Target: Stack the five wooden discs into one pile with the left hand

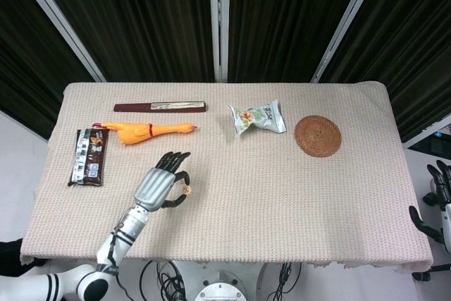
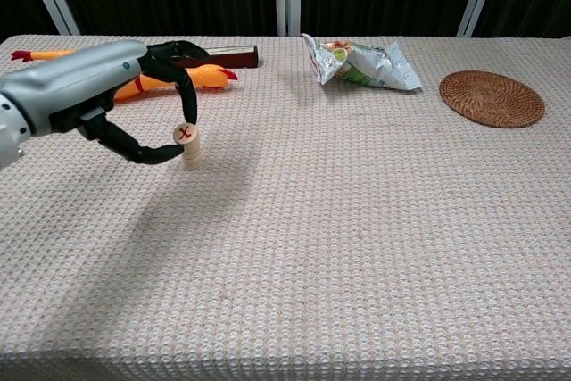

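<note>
Above the upright pile [image 2: 192, 159], the left robot hand [image 2: 134, 95] pinches a disc [image 2: 184, 134] tilted.

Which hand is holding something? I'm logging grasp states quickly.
Left hand: pinching a wooden disc just above the pile.
Right hand: barely visible at the frame edge; holding nothing.

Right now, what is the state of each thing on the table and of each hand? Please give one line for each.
left hand: raised, pinches a disc marked X
held disc: tilted, just above the pile
disc pile: upright on the cloth
right hand: off the table's right edge, holds nothing
rubber chicken: lying on its side
snack bag: lying flat, sealed
dark wrapper: lying flat
woven coaster: flat, bare
</note>
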